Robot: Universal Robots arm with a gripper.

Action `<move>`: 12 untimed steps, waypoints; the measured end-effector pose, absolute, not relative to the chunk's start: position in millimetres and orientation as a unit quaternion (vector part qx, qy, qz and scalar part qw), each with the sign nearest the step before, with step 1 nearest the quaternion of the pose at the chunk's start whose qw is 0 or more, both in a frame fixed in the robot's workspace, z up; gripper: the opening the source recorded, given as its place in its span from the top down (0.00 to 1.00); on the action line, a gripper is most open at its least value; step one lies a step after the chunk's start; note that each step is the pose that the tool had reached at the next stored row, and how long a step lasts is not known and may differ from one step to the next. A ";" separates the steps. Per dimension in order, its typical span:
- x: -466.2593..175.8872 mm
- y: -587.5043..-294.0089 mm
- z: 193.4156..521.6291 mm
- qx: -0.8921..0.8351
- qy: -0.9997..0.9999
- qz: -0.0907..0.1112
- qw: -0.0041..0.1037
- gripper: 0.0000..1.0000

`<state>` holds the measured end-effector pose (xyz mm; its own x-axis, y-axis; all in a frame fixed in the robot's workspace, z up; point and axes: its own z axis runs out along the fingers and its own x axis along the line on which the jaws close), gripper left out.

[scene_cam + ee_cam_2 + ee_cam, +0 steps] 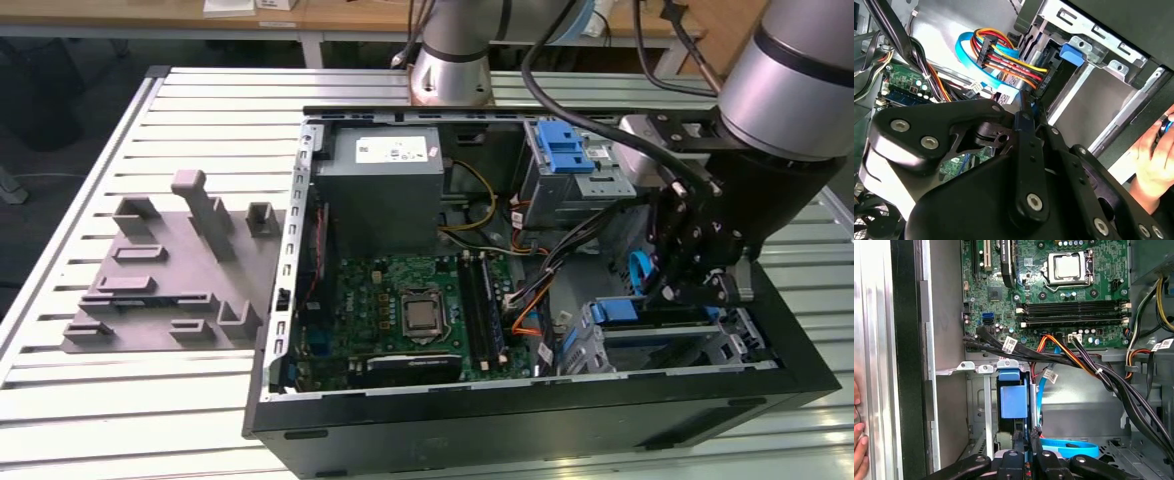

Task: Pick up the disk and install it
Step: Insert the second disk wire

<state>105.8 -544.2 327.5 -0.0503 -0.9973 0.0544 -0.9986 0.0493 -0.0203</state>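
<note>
At the left of the exterior view, a grey moulded fixture (160,270) lies on the slatted desk (80,420). In the centre stands the open computer case (534,420), with a grey metal box (387,180) at its upper left and the green motherboard (400,310) below it. Right of these, an upper drive cage (574,175) carries a blue tab (563,148). At the right of the frame, the arm reaches down into the case, and the pincer (694,295) hangs just above the lower drive cage (667,335). In the first wrist view, the fingertips (1035,437) are drawn close together; whether they clamp anything cannot be told. The disk cannot be picked out with certainty: a dark body (1013,427) in the cage slot under a blue block (1014,401), directly ahead of the fingertips, may be it. A person's hand (1154,150) rests at the case's outer edge.
</note>
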 end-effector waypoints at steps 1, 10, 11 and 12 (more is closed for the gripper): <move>105.9 -544.2 327.5 0.689 -0.724 0.026 0.013 0.83; 105.9 -544.2 333.0 0.689 -0.724 0.026 0.013 0.77; 105.9 -544.2 333.6 0.689 -0.724 0.026 0.013 0.77; 105.9 -544.2 334.0 0.689 -0.724 0.026 0.013 0.77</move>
<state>105.9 -544.2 334.0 -0.0503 -0.9972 0.0548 -0.9986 0.0493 -0.0204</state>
